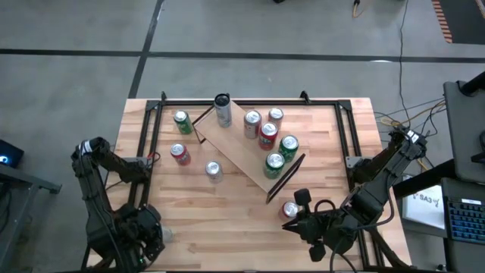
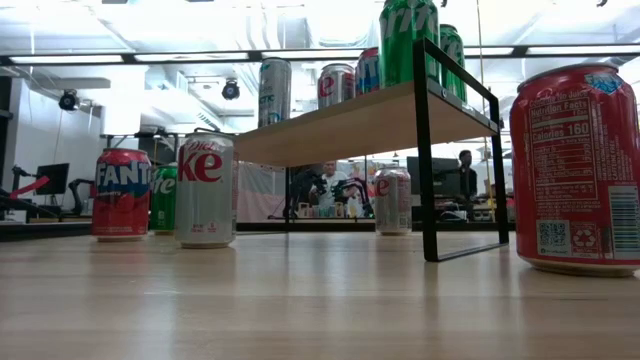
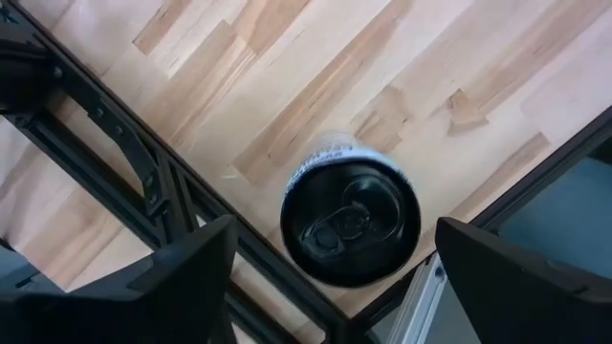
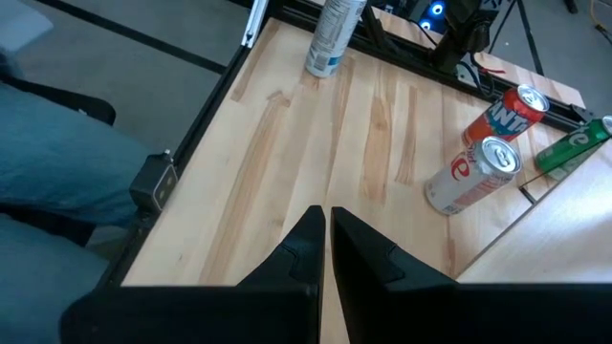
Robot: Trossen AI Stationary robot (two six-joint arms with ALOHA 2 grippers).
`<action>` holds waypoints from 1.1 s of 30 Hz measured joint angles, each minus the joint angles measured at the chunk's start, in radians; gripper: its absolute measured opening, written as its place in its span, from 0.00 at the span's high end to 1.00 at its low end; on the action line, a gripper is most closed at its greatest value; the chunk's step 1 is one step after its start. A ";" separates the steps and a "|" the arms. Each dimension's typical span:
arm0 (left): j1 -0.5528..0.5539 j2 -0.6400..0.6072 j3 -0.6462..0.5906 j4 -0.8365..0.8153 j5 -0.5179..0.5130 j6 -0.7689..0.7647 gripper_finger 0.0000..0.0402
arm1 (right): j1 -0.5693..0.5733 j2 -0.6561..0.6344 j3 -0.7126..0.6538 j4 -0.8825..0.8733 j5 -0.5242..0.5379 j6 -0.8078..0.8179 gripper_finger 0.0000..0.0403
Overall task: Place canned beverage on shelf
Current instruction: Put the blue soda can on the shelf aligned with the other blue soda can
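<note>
From above, the shelf (image 1: 246, 148) sat diagonally mid-counter (image 1: 227, 220) carrying five cans. Low down, labels read Fanta (image 2: 122, 194) and Diet Coke (image 2: 205, 190). Left tool (image 3: 330, 277) hung released over a black-topped can (image 3: 350, 222); right tool (image 4: 327, 239) was clenched empty.

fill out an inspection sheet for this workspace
surface: light-wood plank tabletop with a black rail frame
job's things: shelf set diagonally mid-table, five cans on it; Fanta can, Diet Coke can, green can and red can stand on the tabletop; black-topped can at the corner by the left arm
clutter: nothing seen
grippers: left pincer open above the black-topped can; right pincer shut, beside the red can
cables: loose wires on the floor right of the table
surroundings: grey floor, keyboard at right, people far behind
</note>
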 joint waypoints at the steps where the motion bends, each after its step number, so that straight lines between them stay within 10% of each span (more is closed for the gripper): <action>1: 0.000 0.000 0.000 0.000 -0.002 -0.009 0.15 | 0.000 0.000 0.000 0.000 0.000 0.000 0.97; 33: 0.000 0.000 -0.195 0.201 -0.010 -0.020 0.15 | 0.000 0.000 0.000 0.000 -0.004 0.010 0.97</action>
